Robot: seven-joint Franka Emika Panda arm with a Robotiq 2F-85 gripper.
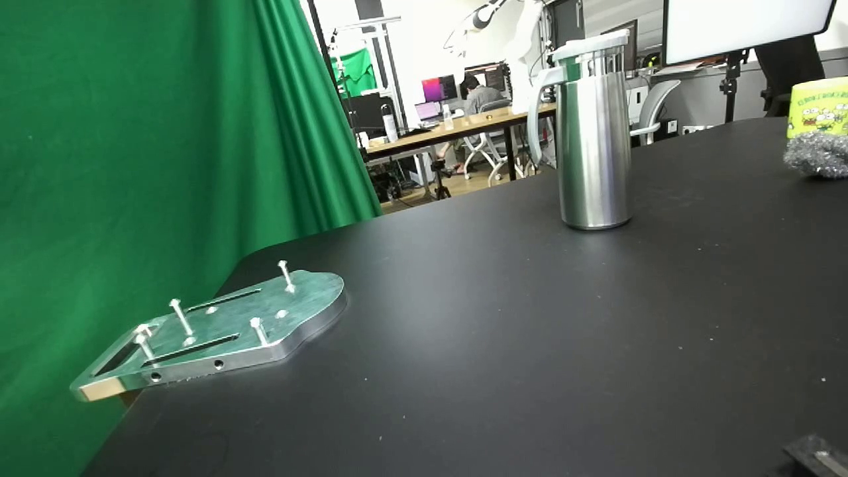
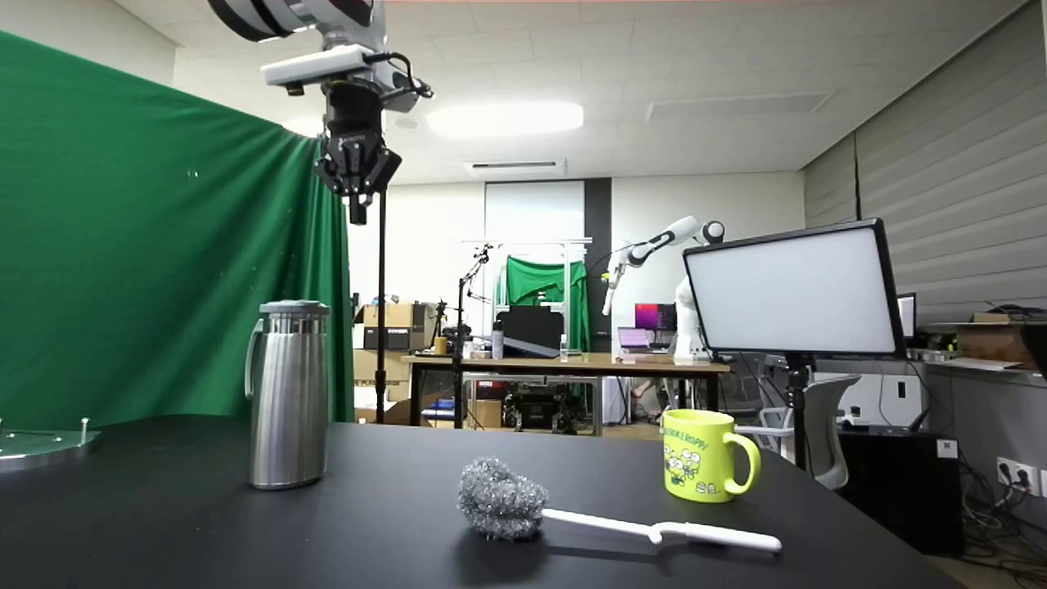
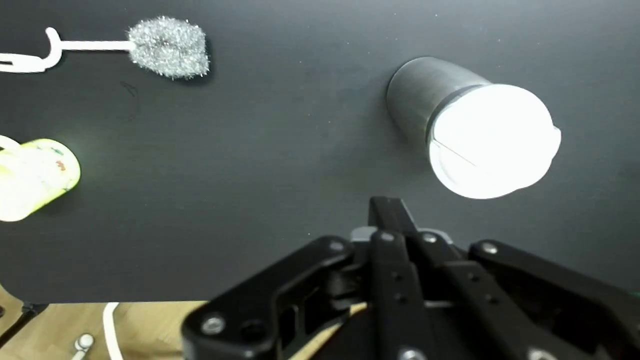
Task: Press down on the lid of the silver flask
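The silver flask (image 1: 594,152) stands upright on the black table, with a handle on one side. It also shows in an exterior view (image 2: 288,401) and in the wrist view (image 3: 425,90). Its flat light-grey lid (image 2: 294,307) is on top; the lid also shows in an exterior view (image 1: 591,45) and looks glaring white in the wrist view (image 3: 492,140). My gripper (image 2: 357,211) hangs pointing down, high above the lid and apart from it. In the wrist view its fingertips (image 3: 392,212) are together with nothing between them, and the lid lies to their upper right.
A greenish metal plate with pegs (image 1: 265,311) lies at the table's edge by the green curtain (image 1: 165,132). A yellow-green mug (image 2: 699,458) and a silver tinsel brush (image 2: 501,499) with a white handle are on the table. A monitor (image 2: 793,290) stands behind the table.
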